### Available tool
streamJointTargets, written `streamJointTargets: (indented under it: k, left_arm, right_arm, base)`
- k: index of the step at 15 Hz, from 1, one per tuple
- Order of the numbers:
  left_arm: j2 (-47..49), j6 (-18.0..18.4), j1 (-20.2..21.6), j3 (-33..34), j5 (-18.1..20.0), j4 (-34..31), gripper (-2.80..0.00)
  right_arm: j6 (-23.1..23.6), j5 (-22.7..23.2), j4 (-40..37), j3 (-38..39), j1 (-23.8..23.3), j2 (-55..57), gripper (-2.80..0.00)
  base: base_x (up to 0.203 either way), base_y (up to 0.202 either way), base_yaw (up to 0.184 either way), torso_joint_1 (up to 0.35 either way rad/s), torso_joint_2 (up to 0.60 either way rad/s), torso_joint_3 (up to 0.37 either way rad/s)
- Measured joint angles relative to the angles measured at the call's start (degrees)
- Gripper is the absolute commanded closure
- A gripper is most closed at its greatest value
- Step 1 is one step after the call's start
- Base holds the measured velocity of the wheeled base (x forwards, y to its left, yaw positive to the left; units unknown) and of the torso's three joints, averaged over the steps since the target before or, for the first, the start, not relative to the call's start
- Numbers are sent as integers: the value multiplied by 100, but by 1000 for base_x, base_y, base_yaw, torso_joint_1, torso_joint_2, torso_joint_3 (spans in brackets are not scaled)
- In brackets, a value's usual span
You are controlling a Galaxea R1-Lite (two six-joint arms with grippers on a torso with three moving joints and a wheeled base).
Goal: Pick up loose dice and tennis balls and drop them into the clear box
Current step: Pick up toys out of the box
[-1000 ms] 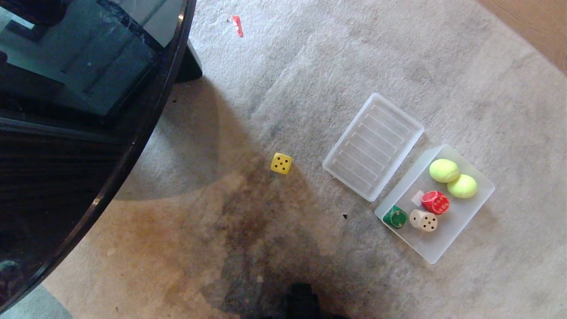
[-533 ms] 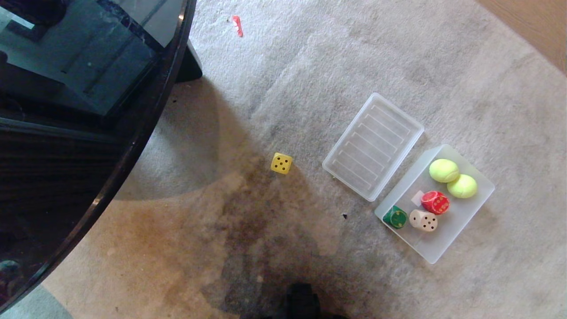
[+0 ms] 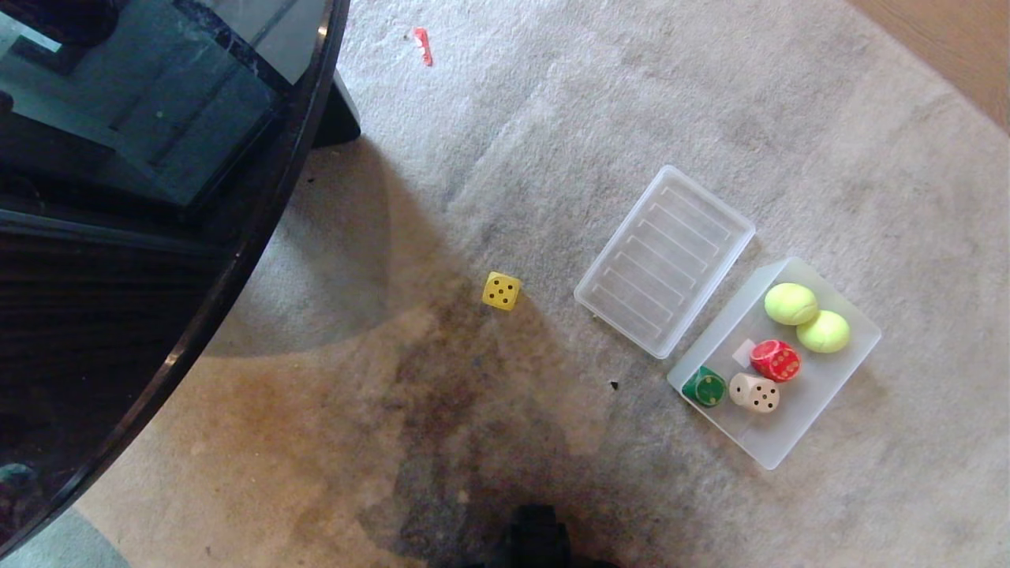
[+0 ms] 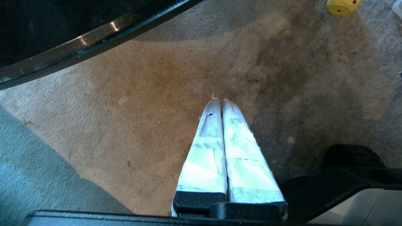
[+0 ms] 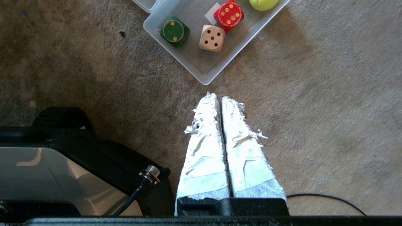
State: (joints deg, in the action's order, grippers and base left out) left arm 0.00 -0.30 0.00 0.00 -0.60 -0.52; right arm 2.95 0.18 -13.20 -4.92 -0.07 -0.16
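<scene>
- I see two fuzzy tennis balls (image 3: 806, 317), red, green, beige dice (image 3: 753, 380) already in frosted clear box (image 3: 789, 442).
- Yellow die (image 3: 501, 290) left on carpet.
- My left gripper (image 4: 220, 101) and right gripper (image 5: 219, 98) clenched, empty.

Frosted plastic clear box (image 3: 821, 414), fuzzy tennis balls (image 3: 791, 304), matted carpet (image 3: 552, 118)

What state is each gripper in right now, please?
Left gripper: shut, holding nothing, above bare carpet.
Right gripper: shut, holding nothing, near the clear box.

The left hand (image 4: 221, 101) hangs over stained carpet (image 4: 150, 103), fingers pressed together — a yellow die (image 4: 343, 5) lies well apart, beyond it.
</scene>
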Motion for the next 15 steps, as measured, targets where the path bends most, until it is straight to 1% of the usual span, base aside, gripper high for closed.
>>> streamJointTargets:
  k: [2, 4, 9, 11, 15]
  left_arm:
    - [0, 0, -2, 0, 0, 0, 0]
    - [0, 0, 0, 0, 2, 7, 0]
    - [0, -2, -2, 0, -1, 0, 0]
    - [0, -2, 0, 0, 0, -4, 0]
    - [0, 0, 0, 0, 2, 4, 0]
  right_arm:
    - [0, 26, 0, -2, -4, -2, 0]
    - [0, 31, 0, 0, 7, -2, 0]
    - [-9, 23, 11, 9, -2, 0, 0]
    - [-17, 19, 12, 9, -2, 0, 0]
    - [-1, 33, 17, 11, 2, 0, 0]
  base:
    - [0, 0, 0, 0, 0, 0]
    - [4, -5, 92, 2, 3, 1]
    - [2, -10, 191, 0, 7, 6]
    - [3, -6, 118, 3, 2, 1]
    - [0, 0, 0, 0, 0, 0]
